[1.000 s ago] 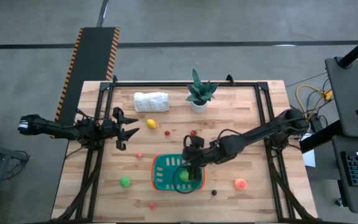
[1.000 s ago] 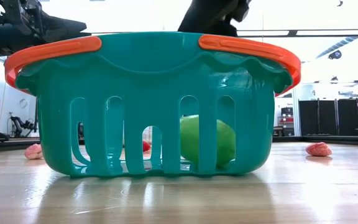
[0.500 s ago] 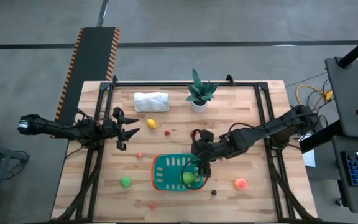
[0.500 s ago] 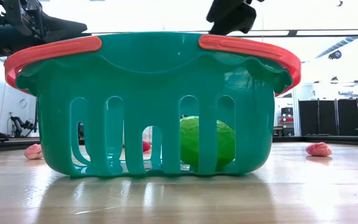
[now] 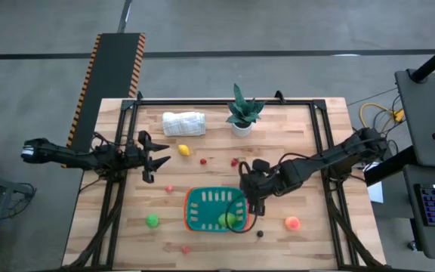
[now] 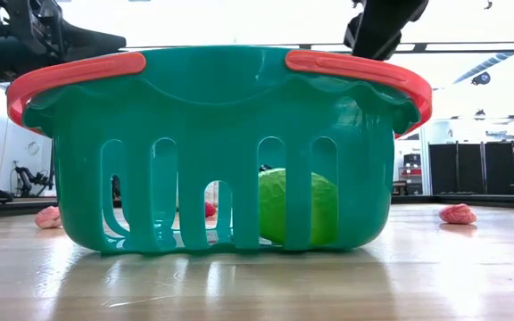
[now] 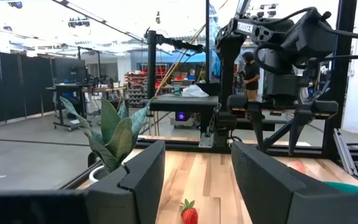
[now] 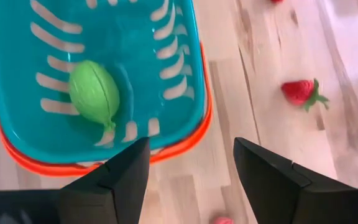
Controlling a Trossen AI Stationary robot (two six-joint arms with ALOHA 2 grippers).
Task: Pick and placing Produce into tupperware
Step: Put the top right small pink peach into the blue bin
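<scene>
The right gripper (image 5: 252,198) has its jaws spread with nothing between them; the right wrist view shows bare wood and the container's rim in the gap. It hangs just past the tupperware (image 5: 192,208), at the container's far right corner, a pose that fits an arm clear of a drop and free to go for another piece.

The left gripper (image 5: 161,158) waits well away from the tupperware, beyond its far left corner, jaws parted and empty, pointing across the table toward a strawberry (image 7: 189,213) and the potted plant (image 7: 114,140).

Inside the tupperware lies one piece of produce, a green fruit (image 8: 94,92), resting on the teal floor near the right-hand end. In the low view it sits on the bottom behind the slotted wall (image 6: 297,205). Nothing else shows inside.

The other produce lies loose around the tupperware: a yellow piece (image 5: 183,150) beyond its far side, a green ball (image 5: 152,221) to its left, an orange-pink piece (image 5: 291,223) to its right, a small dark one (image 5: 260,233) off its near right corner, and small red pieces scattered around.
</scene>
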